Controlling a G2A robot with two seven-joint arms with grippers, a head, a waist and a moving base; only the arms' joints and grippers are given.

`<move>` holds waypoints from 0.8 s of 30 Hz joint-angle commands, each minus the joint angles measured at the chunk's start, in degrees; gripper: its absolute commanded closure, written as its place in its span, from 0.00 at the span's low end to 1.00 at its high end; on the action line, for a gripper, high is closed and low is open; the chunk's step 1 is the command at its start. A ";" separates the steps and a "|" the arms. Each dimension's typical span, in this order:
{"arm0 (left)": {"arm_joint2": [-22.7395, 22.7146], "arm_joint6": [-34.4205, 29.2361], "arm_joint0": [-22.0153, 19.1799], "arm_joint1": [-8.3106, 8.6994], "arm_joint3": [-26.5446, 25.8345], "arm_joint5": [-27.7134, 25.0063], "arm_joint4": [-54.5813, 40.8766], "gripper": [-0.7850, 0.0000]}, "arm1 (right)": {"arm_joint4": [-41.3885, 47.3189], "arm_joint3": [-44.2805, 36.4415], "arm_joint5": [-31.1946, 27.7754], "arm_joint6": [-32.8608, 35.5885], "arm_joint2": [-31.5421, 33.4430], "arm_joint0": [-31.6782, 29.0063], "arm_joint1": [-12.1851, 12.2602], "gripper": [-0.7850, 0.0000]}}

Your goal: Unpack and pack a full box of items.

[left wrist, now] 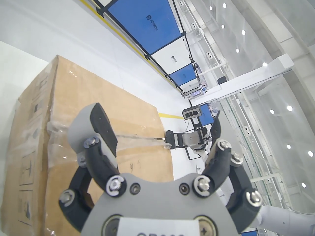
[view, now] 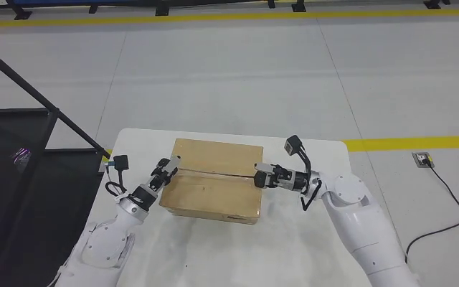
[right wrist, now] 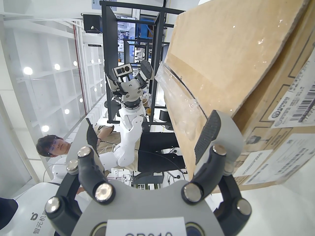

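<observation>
A closed brown cardboard box (view: 211,179) lies in the middle of the white table (view: 301,244), its two top flaps meeting at a seam sealed with clear tape (left wrist: 137,140). My left gripper (view: 166,171) is at the box's left end by the seam, open, with one finger (left wrist: 103,128) over the taped edge. My right gripper (view: 259,176) stands open at the box's right end, level with the seam, one finger (right wrist: 209,136) at the seam's end. In the left wrist view the right gripper (left wrist: 171,141) appears beyond the far end of the box (left wrist: 98,124). Labels cover the box's end face (right wrist: 283,124).
A black metal frame (view: 43,136) with dark fabric stands off the table's left side. Yellow floor lines run behind the table. Bare table surface lies in front of the box and to its right.
</observation>
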 commanded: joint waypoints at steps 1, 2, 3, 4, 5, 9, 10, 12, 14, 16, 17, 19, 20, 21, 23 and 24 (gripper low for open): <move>0.19 -0.09 -0.15 -0.08 0.19 -0.03 0.02 0.00 | -0.16 -0.71 0.24 0.26 0.05 -0.41 0.15 0.00; 0.23 -0.16 -0.22 -0.12 0.29 0.02 0.05 0.00 | -0.17 -1.02 0.47 0.46 0.08 -0.61 0.23 0.00; 0.28 -0.22 -0.28 -0.15 0.35 -0.01 -0.04 0.00 | -0.26 -1.36 0.73 0.47 0.14 -0.79 0.31 0.00; 0.29 -0.25 -0.33 -0.19 0.41 -0.02 -0.05 0.00 | -0.31 -1.83 0.85 0.40 0.23 -1.02 0.39 0.00; 0.30 -0.26 -0.36 -0.22 0.45 -0.04 -0.03 0.00 | -0.23 -2.35 0.75 0.37 0.42 -1.33 0.49 0.00; 0.19 -0.54 -0.32 -0.31 0.43 -0.20 -0.35 0.00 | 0.12 -4.08 0.72 1.12 1.05 -2.41 0.89 0.00; 0.13 -0.68 -0.27 -0.33 0.41 -0.28 -0.53 0.00 | 0.04 -4.42 0.96 1.18 1.00 -2.52 0.94 0.00; -0.07 -1.00 -0.13 -0.36 0.35 -0.44 -1.02 0.00 | -0.07 -4.72 1.60 1.10 0.67 -2.45 0.97 0.00; -0.30 -1.34 0.04 -0.37 0.14 -0.54 -1.44 0.00 | 0.27 -4.74 1.99 1.23 0.23 -2.19 0.92 0.00; -0.62 -1.55 0.24 -0.38 -0.09 -0.63 -1.78 0.00 | 1.57 -4.83 1.69 3.34 -0.43 -1.89 0.85 0.00; -0.80 -1.64 0.38 -0.38 -0.19 -0.64 -2.01 0.00 | 2.58 -4.58 1.30 4.69 -0.55 -1.68 0.84 0.00; -1.14 -1.97 0.63 -0.37 -0.33 -0.79 -2.46 0.00 | 2.69 -3.75 0.98 4.56 -0.36 -1.26 0.92 0.00; -1.30 -2.20 0.73 -0.37 -0.39 -0.84 -2.73 0.00 | 2.67 -3.81 0.84 4.50 -0.41 -1.20 0.94 0.00; -1.48 -2.40 0.81 -0.36 -0.42 -0.89 -2.85 0.00 | 2.89 -4.10 0.23 4.72 -0.35 -1.22 0.98 0.00; -1.74 -2.66 0.99 -0.36 -0.46 -0.99 -2.94 0.00 | 3.72 -4.40 -0.87 5.42 0.02 -1.55 1.13 0.00; -1.82 -2.80 1.09 -0.36 -0.42 -0.99 -2.99 0.00 | 3.75 -4.52 -1.19 5.47 0.23 -1.70 1.22 0.00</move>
